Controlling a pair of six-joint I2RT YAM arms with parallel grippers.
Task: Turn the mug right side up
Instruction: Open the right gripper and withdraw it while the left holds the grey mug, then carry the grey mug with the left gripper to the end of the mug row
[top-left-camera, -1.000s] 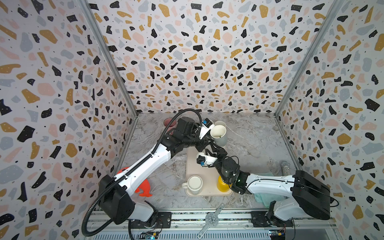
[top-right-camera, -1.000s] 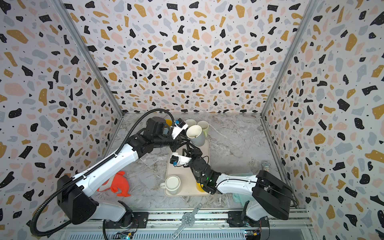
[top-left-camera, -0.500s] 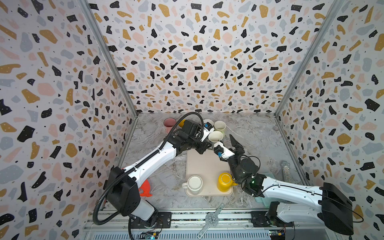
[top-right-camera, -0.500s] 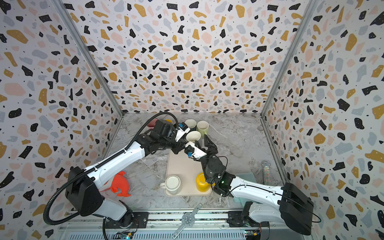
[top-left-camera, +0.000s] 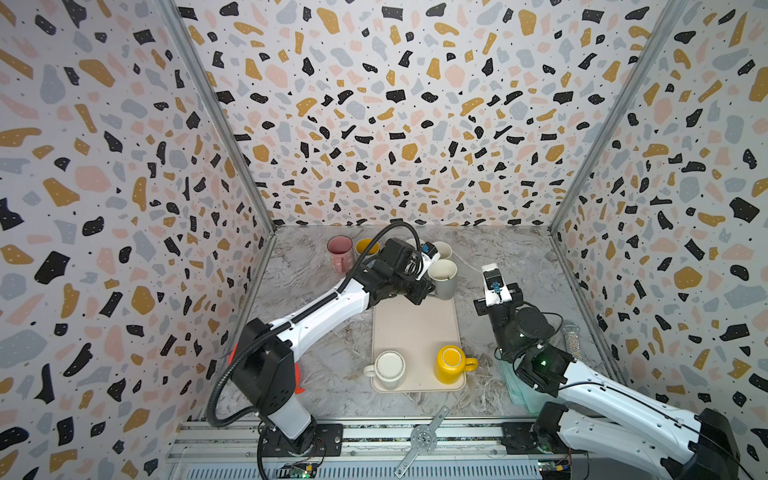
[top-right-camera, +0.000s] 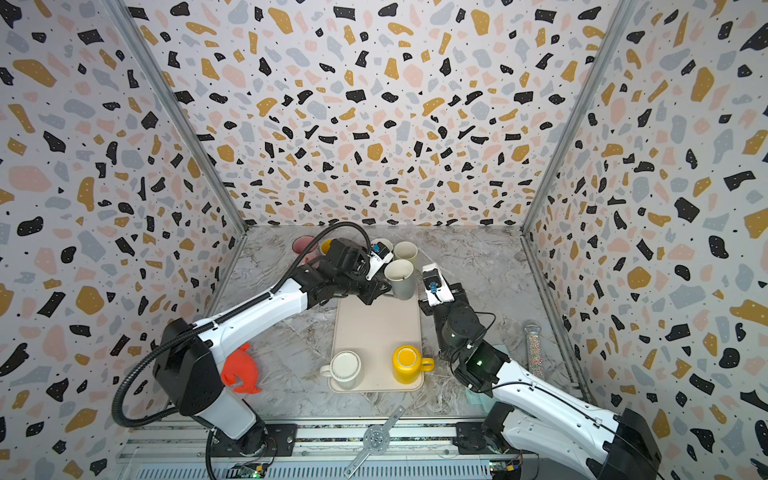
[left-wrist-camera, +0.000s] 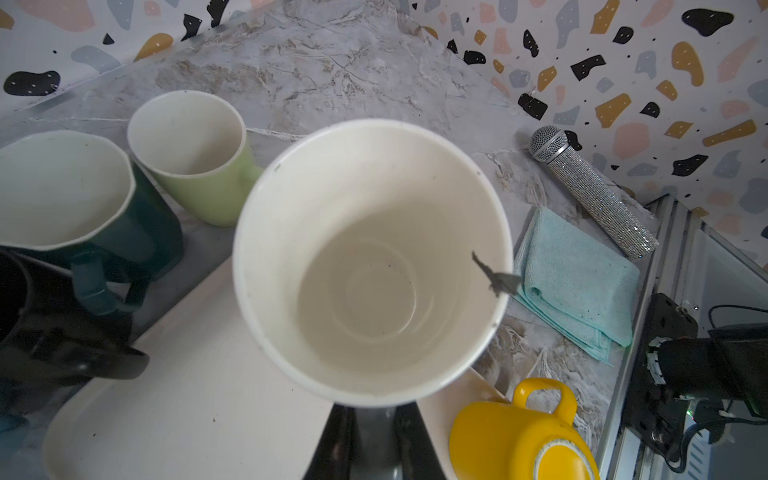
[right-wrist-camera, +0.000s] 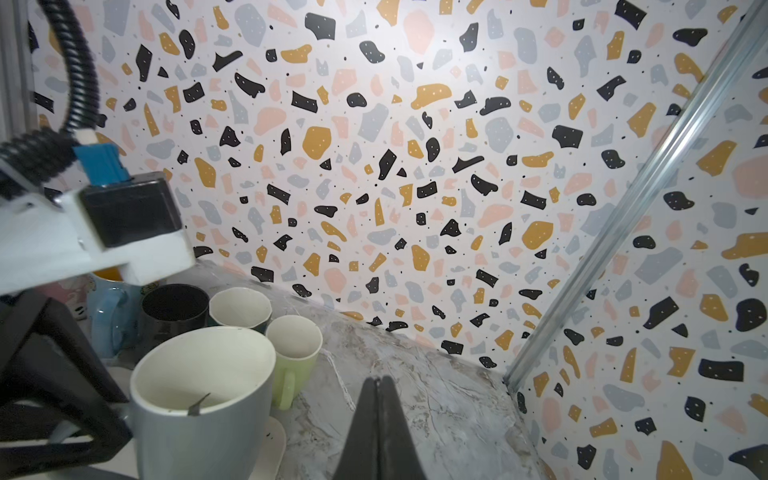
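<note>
The grey mug (top-left-camera: 444, 278) (top-right-camera: 400, 277) is held upright in the air with its mouth up above the far right corner of the cream tray (top-left-camera: 415, 328). Its white inside (left-wrist-camera: 374, 266) is empty apart from a chip at the rim. My left gripper (left-wrist-camera: 376, 428) is shut on the mug's handle, which shows grey between the two black fingers. My right gripper (right-wrist-camera: 377, 380) is shut on nothing, over bare table to the right of the mug (right-wrist-camera: 203, 399) and apart from it.
A white mug (top-left-camera: 390, 365) and a yellow mug (top-left-camera: 451, 361) sit upside down at the tray's near end. Behind the grey mug stand a green mug (left-wrist-camera: 195, 166), a dark green mug (left-wrist-camera: 83, 199) and a pink mug (top-left-camera: 340, 249). A microphone (left-wrist-camera: 594, 191) and blue cloth (left-wrist-camera: 577, 274) lie right.
My right gripper, open beside the mug half a second ago, has drawn back to the right and shut. The left gripper has brought the mug lower, still in the air above the tray's far end.
</note>
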